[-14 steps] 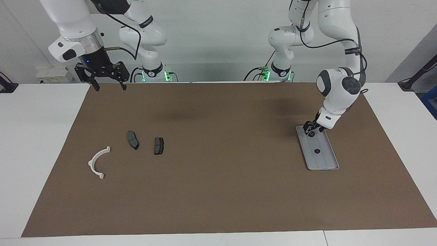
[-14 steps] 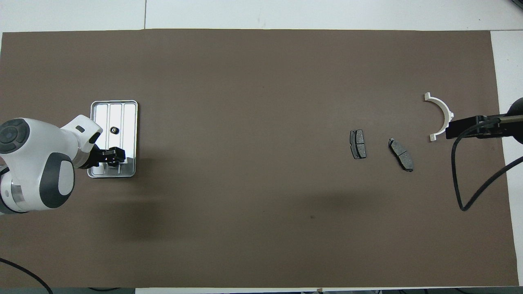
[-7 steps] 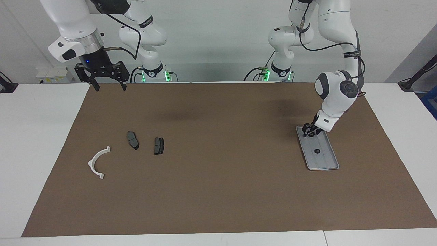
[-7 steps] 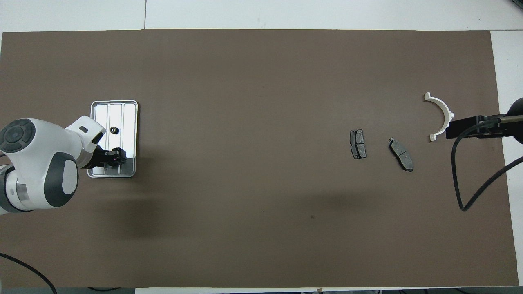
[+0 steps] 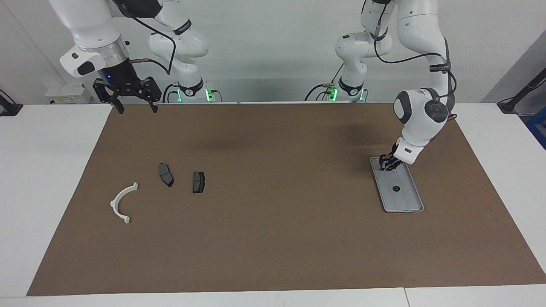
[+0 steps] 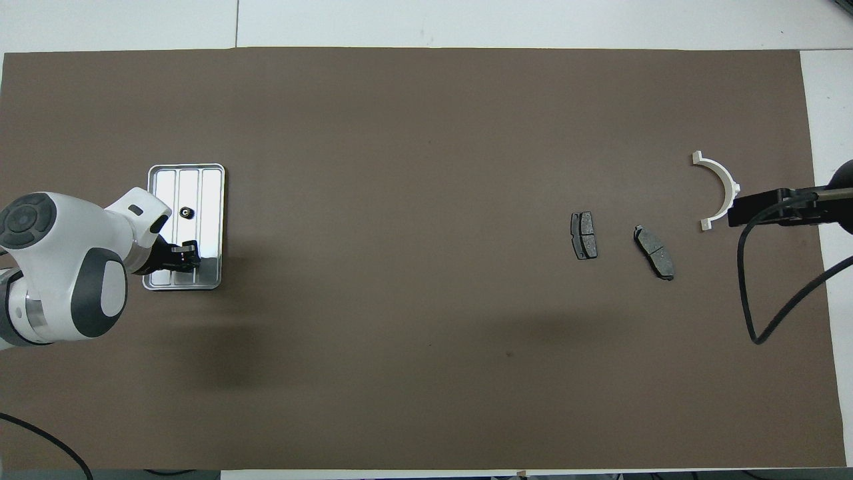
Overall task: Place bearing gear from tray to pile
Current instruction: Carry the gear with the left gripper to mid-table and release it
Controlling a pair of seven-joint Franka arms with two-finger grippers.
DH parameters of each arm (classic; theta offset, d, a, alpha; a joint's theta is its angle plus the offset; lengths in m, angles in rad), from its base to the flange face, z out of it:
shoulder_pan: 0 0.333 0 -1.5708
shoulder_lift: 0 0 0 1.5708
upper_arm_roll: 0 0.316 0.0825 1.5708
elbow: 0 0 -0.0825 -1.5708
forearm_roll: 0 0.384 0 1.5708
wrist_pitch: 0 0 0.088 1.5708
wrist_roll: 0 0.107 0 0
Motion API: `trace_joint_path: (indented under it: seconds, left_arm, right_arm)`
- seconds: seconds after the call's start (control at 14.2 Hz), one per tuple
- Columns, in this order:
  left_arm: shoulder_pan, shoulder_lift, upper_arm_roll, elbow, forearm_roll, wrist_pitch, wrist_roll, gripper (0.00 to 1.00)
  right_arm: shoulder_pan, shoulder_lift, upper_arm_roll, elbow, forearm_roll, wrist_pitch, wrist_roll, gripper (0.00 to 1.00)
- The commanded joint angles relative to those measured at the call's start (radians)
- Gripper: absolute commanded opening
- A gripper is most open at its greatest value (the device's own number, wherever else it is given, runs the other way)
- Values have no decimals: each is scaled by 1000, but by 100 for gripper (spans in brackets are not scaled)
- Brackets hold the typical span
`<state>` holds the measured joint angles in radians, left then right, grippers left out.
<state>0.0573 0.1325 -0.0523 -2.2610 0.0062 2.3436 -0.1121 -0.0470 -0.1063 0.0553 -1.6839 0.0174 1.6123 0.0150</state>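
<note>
Covering the white table [image 5: 51, 170], a brown mat [image 5: 277, 221].

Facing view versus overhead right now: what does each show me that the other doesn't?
Only facing: the right pincer whole, open, waiting raised over the brown mat's edge by the robots; how low the left pincer reaches into the tray. Only overhead: the tray's ribs, seen squarely. Both: one small gear lying mid-tray, two brake pads and the white bracket.
</note>
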Motion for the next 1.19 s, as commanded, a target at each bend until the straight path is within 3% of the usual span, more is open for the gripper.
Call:
trace_joint_path:
  seconds: [0.0,0.07,0.21,0.35,0.49,0.77,0.98,1.12]
  left_arm:
    - [4,4,2,-12,12,16,-24,6]
    - [9,3,2,-11,12,14,-29,0]
    - [-5,16,2,50,0,-26,-67,0]
    - [-57,61,-1,197,-2,-145,-185,0]
    - [-152,99,0,322,-2,-226,-364,0]
    - [-377,133,2,398,-2,-234,-699,0]
    - [-545,315,3,622,1,-288,-932,0]
    - [-580,369,2,660,-2,-224,-982,0]
  right_arm:
    - [-5,-13,0,-8,15,3,-20,100]
    - [-4,-13,0,-8,15,3,-21,100]
    - [-4,-13,0,-8,15,3,-20,100]
    - [-2,-13,0,-10,15,3,-21,100]
    - [-4,-13,0,-10,15,3,-21,100]
    - [-2,-15,1,-11,15,-2,-21,100]
    - [-2,-15,0,-11,15,-3,-21,100]
    - [-2,-15,1,-13,15,-6,-21,100]
